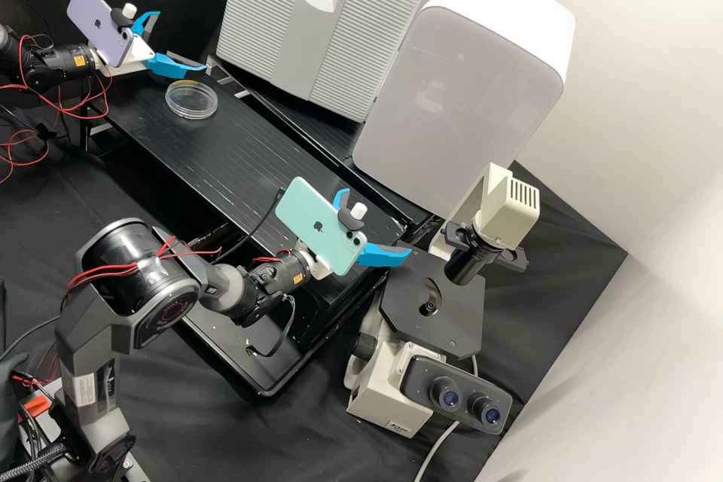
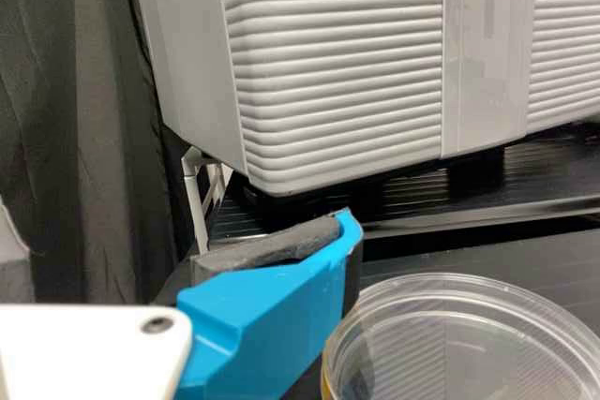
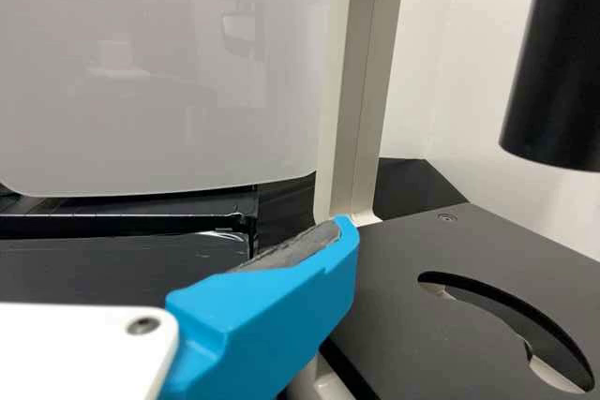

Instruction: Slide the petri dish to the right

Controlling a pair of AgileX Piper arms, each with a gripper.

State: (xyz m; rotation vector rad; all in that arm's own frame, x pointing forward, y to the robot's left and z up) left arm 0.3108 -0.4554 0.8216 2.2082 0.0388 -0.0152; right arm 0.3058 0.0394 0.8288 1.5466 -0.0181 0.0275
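- Clearly apart from it, the petri dish point(image 1: 191, 99) lies flat on the black bench point(image 1: 248, 158), just beside the left gripper point(image 1: 188, 66).
- The right gripper point(image 1: 395, 252) is wide open; it hangs at the edge of the microscope stage point(image 1: 433, 301).

Bare surface point(image 1: 248, 166) runs from petri dish point(image 1: 191, 99) toward 5 o'clock; ribbed grey unit point(image 1: 324, 15) crowds 2 o'clock.

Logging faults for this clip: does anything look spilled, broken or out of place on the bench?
Nothing stands out. The petri dish lies flat on the black bench, with no spill or crack visible.
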